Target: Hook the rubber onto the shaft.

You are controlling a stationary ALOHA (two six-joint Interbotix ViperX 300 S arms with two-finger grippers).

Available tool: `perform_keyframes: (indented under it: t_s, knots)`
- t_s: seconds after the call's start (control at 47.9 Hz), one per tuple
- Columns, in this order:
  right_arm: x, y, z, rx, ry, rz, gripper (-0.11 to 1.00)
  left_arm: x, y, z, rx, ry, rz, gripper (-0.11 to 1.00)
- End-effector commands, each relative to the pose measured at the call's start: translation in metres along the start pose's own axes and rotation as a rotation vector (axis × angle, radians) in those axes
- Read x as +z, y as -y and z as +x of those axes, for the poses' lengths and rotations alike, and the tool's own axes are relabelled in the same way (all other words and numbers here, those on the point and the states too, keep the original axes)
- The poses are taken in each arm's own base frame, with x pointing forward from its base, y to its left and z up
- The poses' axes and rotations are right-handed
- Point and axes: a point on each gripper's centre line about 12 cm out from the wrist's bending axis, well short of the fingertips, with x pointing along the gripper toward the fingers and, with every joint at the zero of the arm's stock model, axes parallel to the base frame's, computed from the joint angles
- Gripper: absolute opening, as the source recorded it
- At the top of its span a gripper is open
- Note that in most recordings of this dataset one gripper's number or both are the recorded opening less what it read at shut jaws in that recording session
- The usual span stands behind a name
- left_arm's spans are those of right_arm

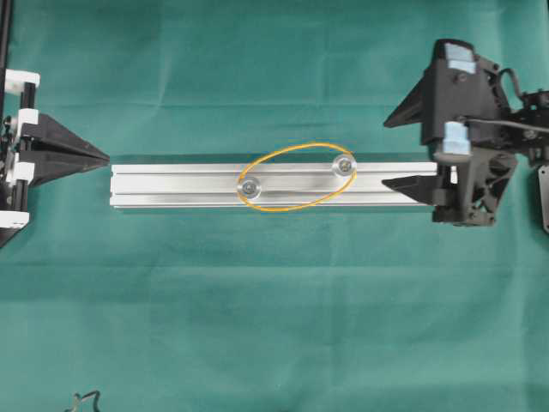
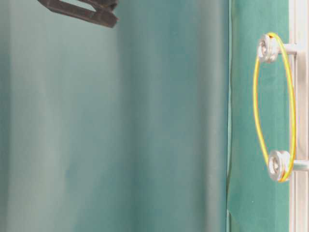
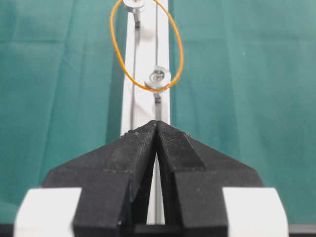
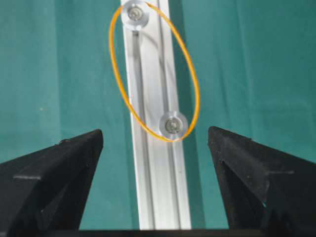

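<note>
the orange rubber band [image 1: 297,176] is looped around both pegs, the left peg [image 1: 250,184] and the right peg [image 1: 343,164], which stand up from the long metal rail [image 1: 171,186] on the green cloth [image 1: 274,326]. so the hooking looks done and little seems left but to clear the arms. the right gripper [image 4: 155,143] hangs spread wide over the rail's end, holding nothing. the left gripper [image 3: 157,124] is closed and empty, well apart from the band

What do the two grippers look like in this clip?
Both have matte black, wedge-shaped fingers tapering to points. The left gripper sits on white printed blocks; the right gripper has a bulky black housing with pale blue patches and a black cable.
</note>
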Motion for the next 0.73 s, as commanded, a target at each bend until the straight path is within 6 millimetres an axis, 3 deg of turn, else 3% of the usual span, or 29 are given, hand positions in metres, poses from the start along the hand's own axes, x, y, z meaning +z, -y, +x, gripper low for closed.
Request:
perform_keyframes:
  t_s: [0.0,0.71]
  knots:
    - [0.0044,0.0018,-0.0126,0.008,0.047,0.005,0.86,0.0119,-0.0003,-0.0016,0.001,0.031,0.004,0.02]
    - [0.0017,0.0035,-0.0134,0.005,0.046,0.009,0.86,0.0117,-0.0006,-0.0016,0.003,0.029,0.005,0.02]
